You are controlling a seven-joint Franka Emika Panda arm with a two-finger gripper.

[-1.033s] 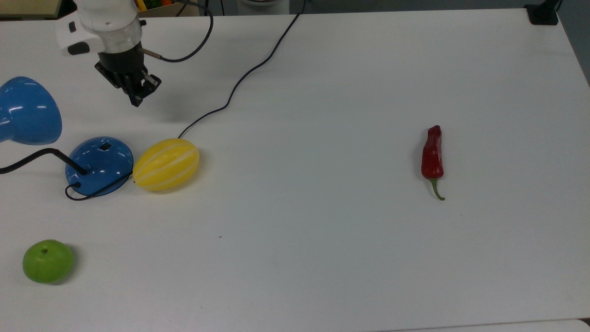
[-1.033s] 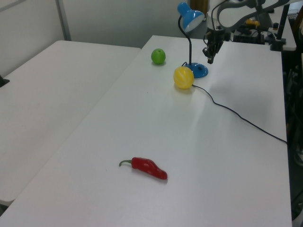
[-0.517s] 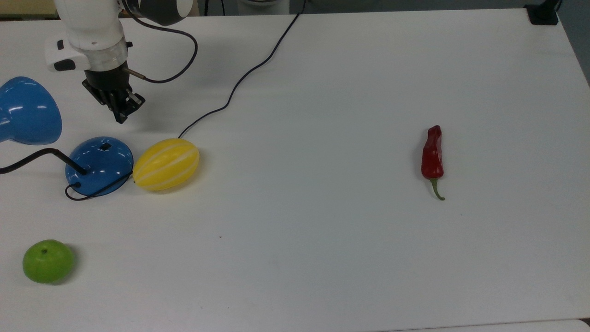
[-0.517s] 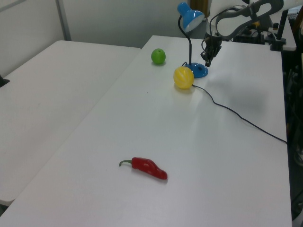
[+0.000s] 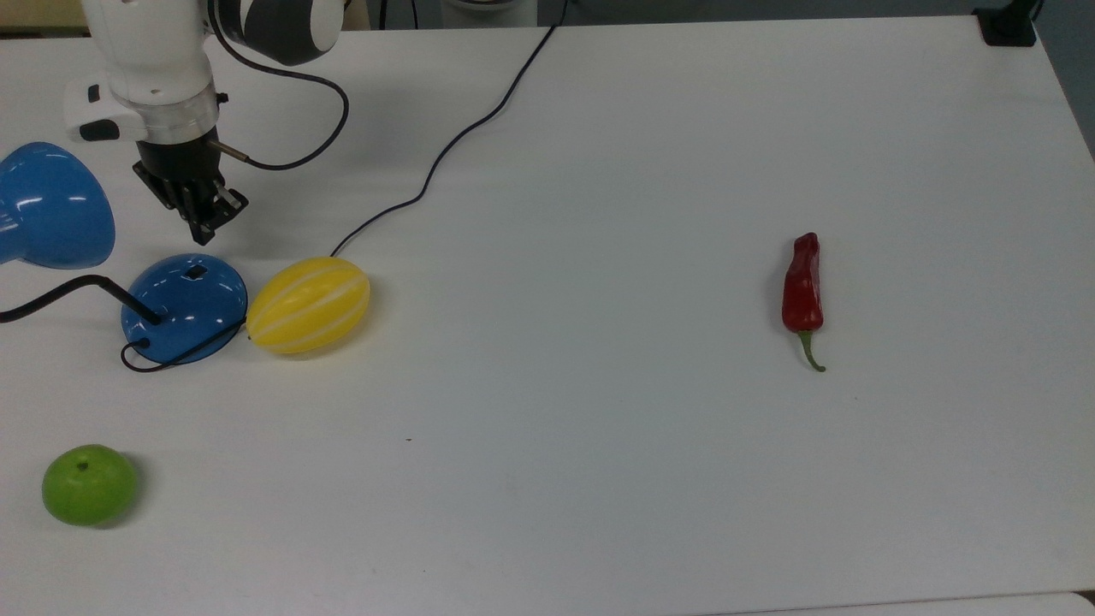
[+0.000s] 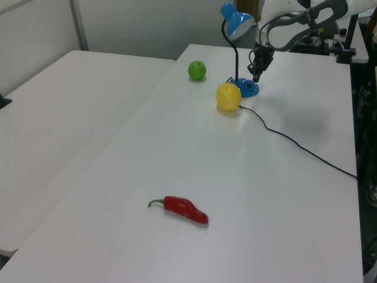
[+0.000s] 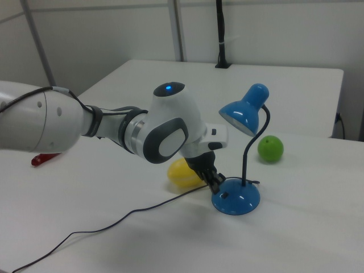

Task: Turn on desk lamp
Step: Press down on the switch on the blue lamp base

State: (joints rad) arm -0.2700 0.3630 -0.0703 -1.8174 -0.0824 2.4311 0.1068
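- A white tabletop [image 5: 599,479] carries a glossy blue desk lamp [image 5: 184,306] near the top view's left edge, its dome base upright and its shade [image 5: 51,205] raised on a black bent neck.
- The gripper [image 5: 204,233] hangs just above the base's far rim, close to the small black switch [image 5: 196,272]; its fingers look pressed together, holding nothing.
- A yellow striped melon [image 5: 309,305] touches the base.
- A green apple [image 5: 88,484] sits near the top view's lower left corner.
- A red chili pepper [image 5: 802,291] lies well apart, toward the top view's right edge.
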